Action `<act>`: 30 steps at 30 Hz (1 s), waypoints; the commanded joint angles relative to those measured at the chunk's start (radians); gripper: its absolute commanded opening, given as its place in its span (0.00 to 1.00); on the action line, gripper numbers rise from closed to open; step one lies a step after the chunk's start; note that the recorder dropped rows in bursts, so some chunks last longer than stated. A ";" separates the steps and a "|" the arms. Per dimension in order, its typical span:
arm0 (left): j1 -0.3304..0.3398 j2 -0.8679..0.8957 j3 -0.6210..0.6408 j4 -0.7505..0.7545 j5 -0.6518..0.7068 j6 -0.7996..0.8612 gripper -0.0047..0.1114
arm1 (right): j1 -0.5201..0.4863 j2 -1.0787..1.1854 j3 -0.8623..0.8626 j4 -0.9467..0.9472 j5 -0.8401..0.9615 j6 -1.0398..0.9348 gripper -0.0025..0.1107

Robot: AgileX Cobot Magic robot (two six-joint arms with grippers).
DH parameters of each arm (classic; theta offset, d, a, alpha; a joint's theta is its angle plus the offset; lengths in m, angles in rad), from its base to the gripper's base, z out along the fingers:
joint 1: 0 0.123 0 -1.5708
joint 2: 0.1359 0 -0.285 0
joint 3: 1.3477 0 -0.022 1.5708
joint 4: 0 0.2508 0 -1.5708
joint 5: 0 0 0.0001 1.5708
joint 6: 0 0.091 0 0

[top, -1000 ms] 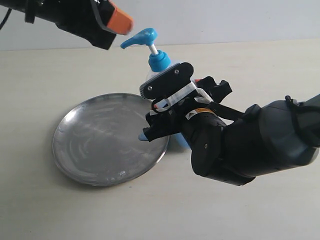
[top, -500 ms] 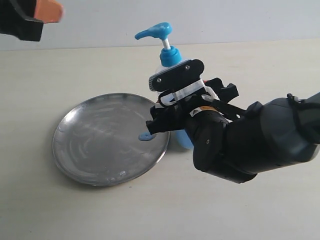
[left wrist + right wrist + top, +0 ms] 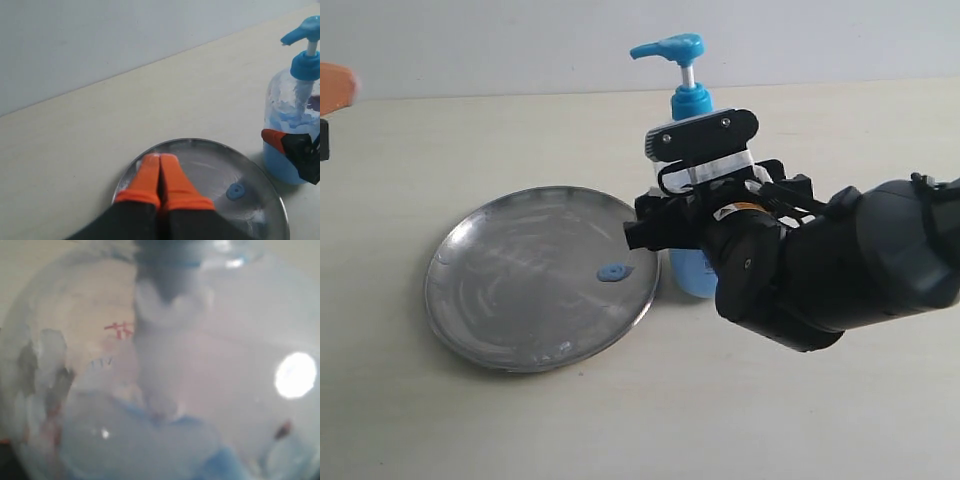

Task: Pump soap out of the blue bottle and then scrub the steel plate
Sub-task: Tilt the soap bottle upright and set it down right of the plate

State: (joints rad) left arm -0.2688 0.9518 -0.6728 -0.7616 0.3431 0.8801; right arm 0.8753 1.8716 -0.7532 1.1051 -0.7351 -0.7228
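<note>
The blue bottle (image 3: 691, 101) stands upright just off the right rim of the steel plate (image 3: 510, 300). My right gripper (image 3: 678, 240) is shut on its body, and the pump spout points left. A small blob of soap (image 3: 613, 271) lies on the plate near that rim. My left gripper (image 3: 332, 90) sits at the far left edge, high and away from the bottle. In the left wrist view its orange fingers (image 3: 150, 175) are pressed together, empty, over the plate (image 3: 210, 162), with the soap (image 3: 235, 190) and bottle (image 3: 292, 125) beyond. The right wrist view shows only the blurred bottle (image 3: 165, 365).
The plate and bottle rest on a pale beige table (image 3: 470, 420). A light wall (image 3: 520, 40) runs along the back. My bulky right arm (image 3: 840, 270) covers the table to the right of the bottle.
My right gripper has stood the tilted bottle upright and carried it right. The left gripper has drawn back leftward from the pump head. The soap blob now lies uncovered on the plate.
</note>
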 commanded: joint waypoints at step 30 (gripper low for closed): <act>0.004 -0.125 0.098 -0.041 -0.025 -0.025 0.04 | -0.226 -0.078 0.133 -0.361 -0.026 0.416 0.02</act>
State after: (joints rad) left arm -0.2688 0.8355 -0.5784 -0.7877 0.3315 0.8622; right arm 0.6552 1.7924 -0.6235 0.7954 -0.7056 -0.3154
